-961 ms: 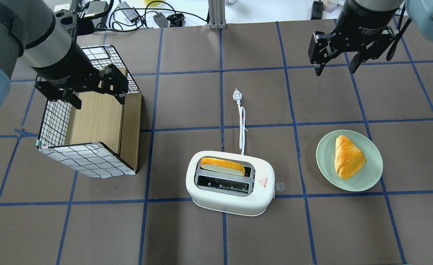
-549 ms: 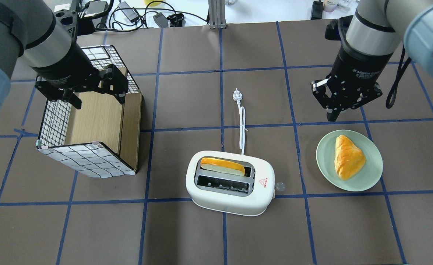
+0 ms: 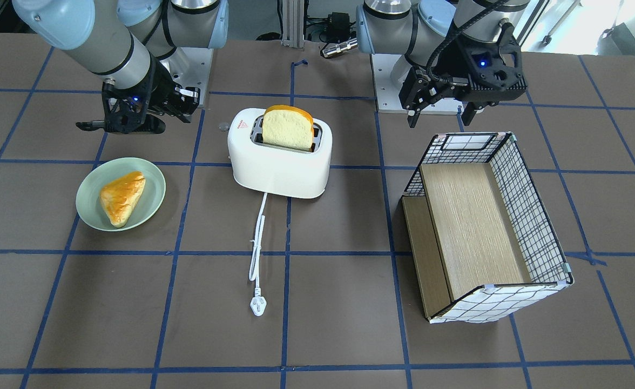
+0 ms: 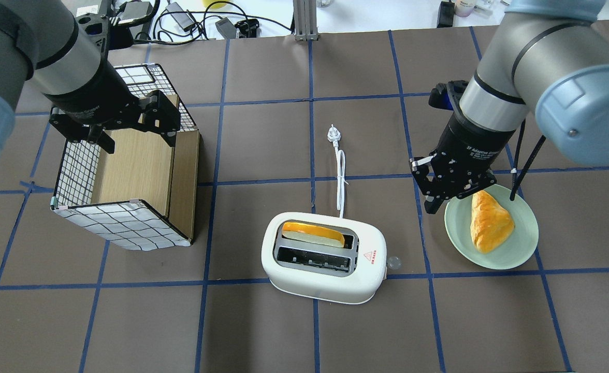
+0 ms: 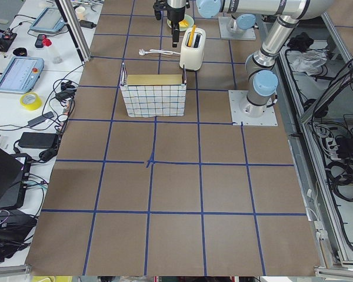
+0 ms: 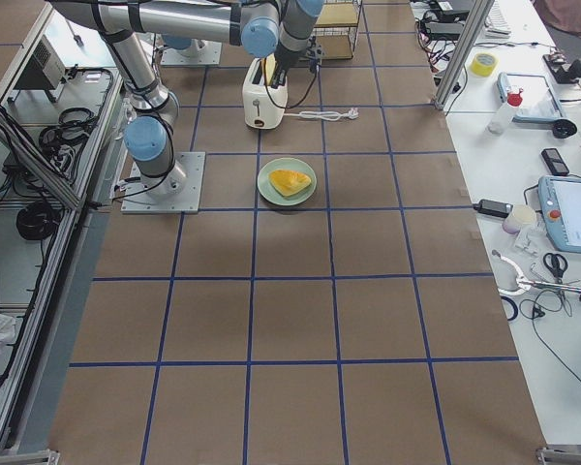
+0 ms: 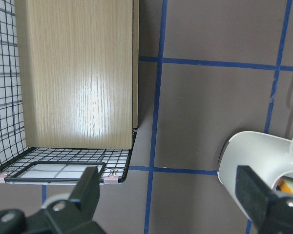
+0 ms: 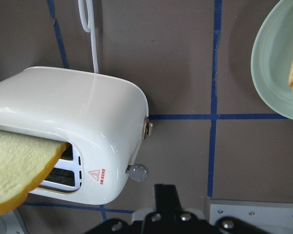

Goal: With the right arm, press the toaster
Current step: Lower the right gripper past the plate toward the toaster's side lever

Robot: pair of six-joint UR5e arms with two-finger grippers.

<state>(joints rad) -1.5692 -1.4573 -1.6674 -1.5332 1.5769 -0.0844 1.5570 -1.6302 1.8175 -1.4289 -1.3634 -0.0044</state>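
The white two-slot toaster point(image 4: 325, 267) stands at the middle front of the table, with a bread slice point(image 4: 312, 233) in its far slot. Its lever knob point(image 4: 393, 262) sticks out of the right end, and it also shows in the right wrist view point(image 8: 138, 171). Its cord and plug point(image 4: 333, 134) lie behind it. My right gripper point(image 4: 431, 207) is shut and empty. It hangs above the table to the right of and behind the toaster, at the plate's left edge, apart from the knob. My left gripper point(image 4: 139, 137) is open and empty above the basket.
A green plate point(image 4: 522, 248) with a pastry point(image 4: 488, 220) sits right of the toaster, partly under my right wrist. A wire basket with a wooden board point(image 4: 128, 223) stands at the left. Cables and boxes lie beyond the table's far edge.
My right arm has swung from the far right corner toward the toaster, down to the plate's left edge, and its fingers have closed. The left arm has not moved.
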